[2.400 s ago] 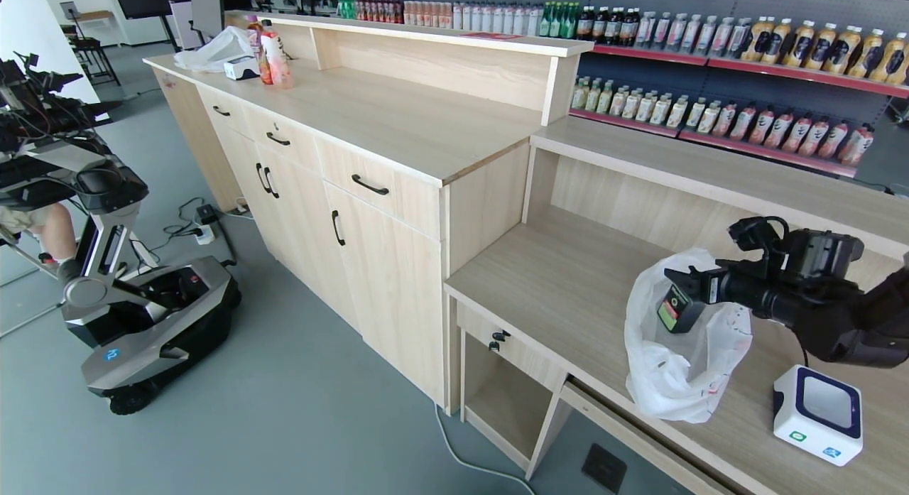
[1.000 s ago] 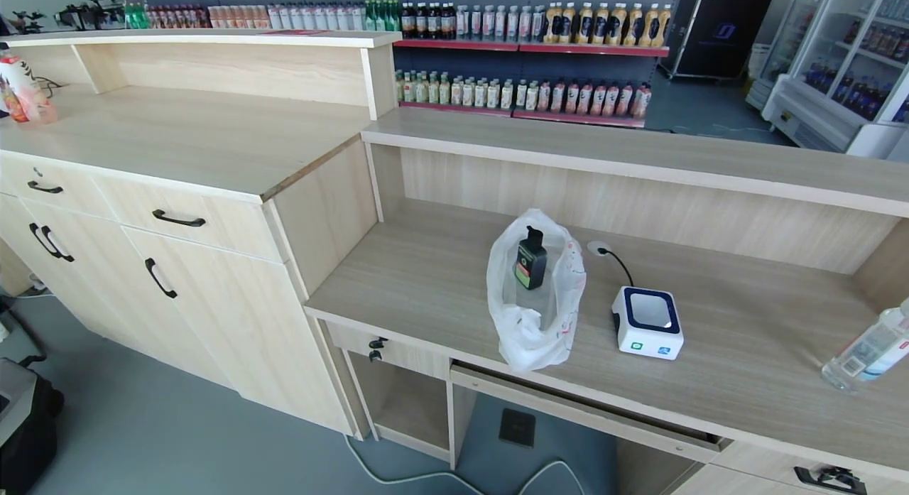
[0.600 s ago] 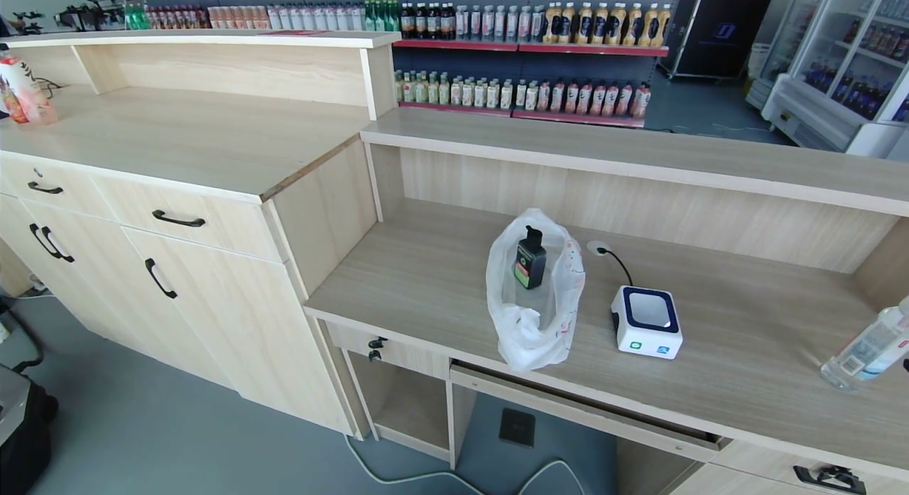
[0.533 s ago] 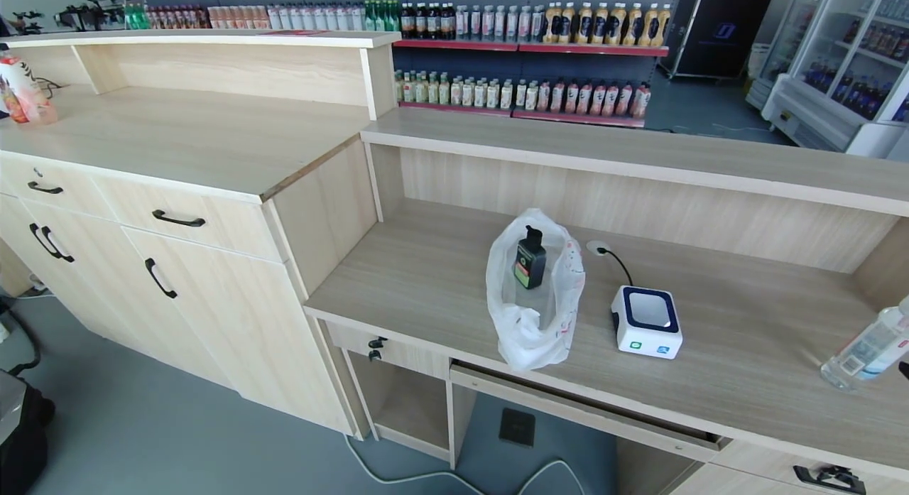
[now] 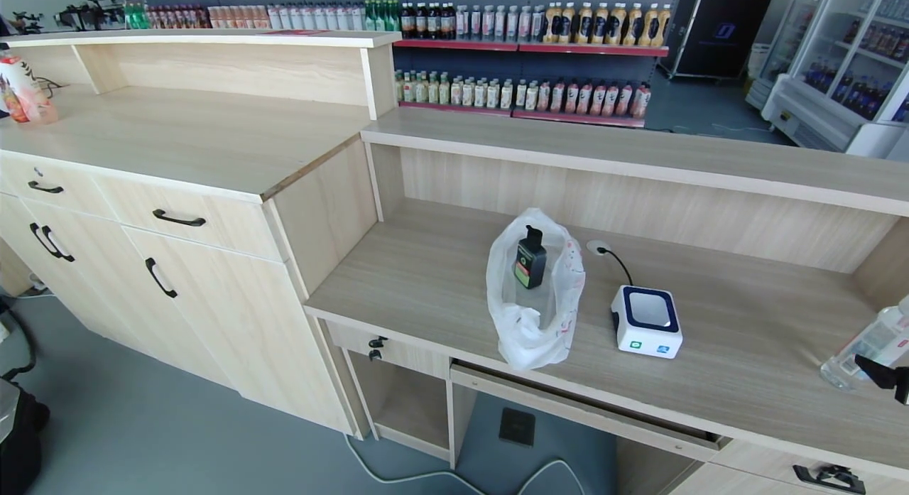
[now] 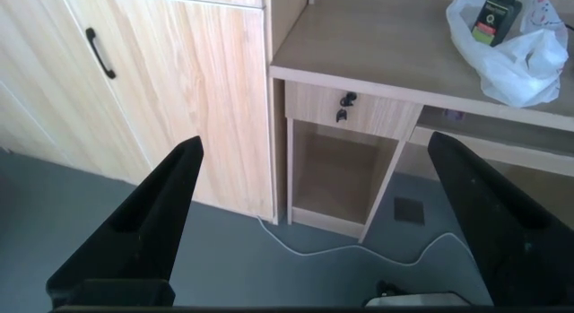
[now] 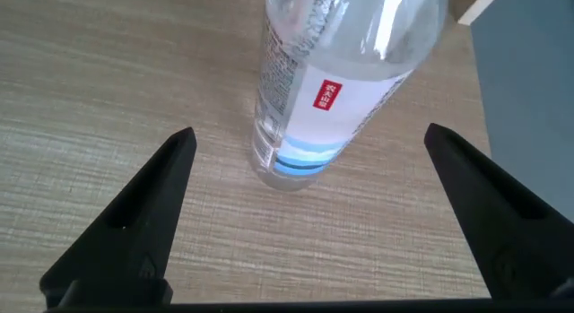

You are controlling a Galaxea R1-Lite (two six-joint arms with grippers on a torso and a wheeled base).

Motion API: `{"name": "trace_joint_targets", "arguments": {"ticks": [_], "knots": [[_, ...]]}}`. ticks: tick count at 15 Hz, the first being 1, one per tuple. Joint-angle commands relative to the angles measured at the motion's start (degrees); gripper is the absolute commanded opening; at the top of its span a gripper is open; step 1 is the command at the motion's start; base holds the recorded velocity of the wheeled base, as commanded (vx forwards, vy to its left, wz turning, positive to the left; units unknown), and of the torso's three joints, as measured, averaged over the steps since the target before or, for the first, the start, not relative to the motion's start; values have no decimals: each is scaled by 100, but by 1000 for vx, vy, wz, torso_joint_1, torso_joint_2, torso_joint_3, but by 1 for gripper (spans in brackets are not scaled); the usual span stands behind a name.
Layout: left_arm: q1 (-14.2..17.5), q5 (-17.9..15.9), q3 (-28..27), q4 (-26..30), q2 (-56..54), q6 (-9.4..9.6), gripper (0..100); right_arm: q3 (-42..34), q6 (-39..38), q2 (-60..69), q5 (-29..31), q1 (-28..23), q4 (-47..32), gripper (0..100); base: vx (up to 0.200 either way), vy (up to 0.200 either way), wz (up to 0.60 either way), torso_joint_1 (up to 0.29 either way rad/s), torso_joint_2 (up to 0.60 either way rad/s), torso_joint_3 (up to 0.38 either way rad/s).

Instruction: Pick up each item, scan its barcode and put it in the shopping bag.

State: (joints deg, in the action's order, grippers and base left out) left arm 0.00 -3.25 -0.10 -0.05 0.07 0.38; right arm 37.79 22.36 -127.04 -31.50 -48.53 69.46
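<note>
While your right gripper (image 7: 311, 138) gapes wide, holding nothing | clear plastic water bottle (image 5: 865, 347) stands upright at right end of light wooden counter (image 5: 710, 360), just ahead, centred between its fingers.

Matte black left claw (image 6: 314, 143), two broad tapered wedge fingers (image 6: 134, 232), right claw (image 7: 309, 132) the same plain black

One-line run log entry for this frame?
right gripper: open, facing clear bottle | left gripper: open, empty | dark bottle: in shopping bag | scanner: beside bag
</note>
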Motion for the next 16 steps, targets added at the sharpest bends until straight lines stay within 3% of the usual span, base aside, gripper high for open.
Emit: {"name": "trace_joint_targets", "arguments": {"ticks": [1, 16], "knots": [[0, 0, 1, 5, 1, -3, 100, 114, -3, -181, 30, 177, 103, 100, 0, 0, 0, 0, 0, 0], [0, 0, 1, -4, 1, 6, 100, 782, -82, -717, 311, 705, 305, 100, 0, 0, 0, 0, 0, 0]]}}
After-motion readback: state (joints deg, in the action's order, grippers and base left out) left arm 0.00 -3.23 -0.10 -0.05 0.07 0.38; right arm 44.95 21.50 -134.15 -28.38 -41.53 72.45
